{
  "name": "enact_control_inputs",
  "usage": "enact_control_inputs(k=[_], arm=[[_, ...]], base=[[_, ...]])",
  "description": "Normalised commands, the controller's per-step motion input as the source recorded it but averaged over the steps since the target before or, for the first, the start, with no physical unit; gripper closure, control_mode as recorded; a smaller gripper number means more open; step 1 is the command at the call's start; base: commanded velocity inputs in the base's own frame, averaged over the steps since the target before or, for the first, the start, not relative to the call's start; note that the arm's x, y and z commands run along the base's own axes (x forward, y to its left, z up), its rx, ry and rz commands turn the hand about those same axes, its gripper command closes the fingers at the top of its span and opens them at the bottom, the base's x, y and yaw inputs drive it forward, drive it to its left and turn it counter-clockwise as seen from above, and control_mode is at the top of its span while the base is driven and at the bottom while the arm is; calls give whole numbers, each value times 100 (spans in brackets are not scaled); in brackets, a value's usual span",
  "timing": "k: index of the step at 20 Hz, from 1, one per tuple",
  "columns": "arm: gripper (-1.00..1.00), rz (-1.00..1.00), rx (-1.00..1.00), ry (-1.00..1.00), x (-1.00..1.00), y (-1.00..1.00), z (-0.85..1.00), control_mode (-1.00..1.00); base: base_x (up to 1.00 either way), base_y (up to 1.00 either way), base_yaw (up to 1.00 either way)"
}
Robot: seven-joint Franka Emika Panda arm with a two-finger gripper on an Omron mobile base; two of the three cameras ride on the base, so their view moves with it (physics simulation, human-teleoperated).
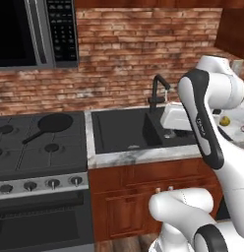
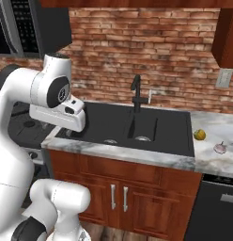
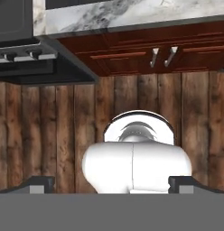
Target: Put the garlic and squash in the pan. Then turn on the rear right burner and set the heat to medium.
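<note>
Now | tool (image 3: pixel 112 182) fingers wide apart, holding nothing | squash (image 2: pixel 199 134) and garlic (image 2: pixel 220 148) on surface right of sink (image 2: pixel 137 123) | pan (image 1: pixel 55 123) on stove left of sink

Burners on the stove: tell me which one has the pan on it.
The rear right burner: the black pan sits on it, handle pointing front-left. The other burners' grates are bare.

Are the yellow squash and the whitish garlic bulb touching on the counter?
Apart. The right base view shows bare marble counter between the small round yellow squash and the whitish-pink garlic bulb.
</note>
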Motion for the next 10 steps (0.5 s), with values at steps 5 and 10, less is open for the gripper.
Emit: enact_control_inputs(k=[5, 10], arm=[[-100, 0, 0, 0, 0, 0, 0, 100], [-100, 0, 0, 0, 0, 0, 0, 100]], base=[[42, -59, 0], [32, -71, 0]])
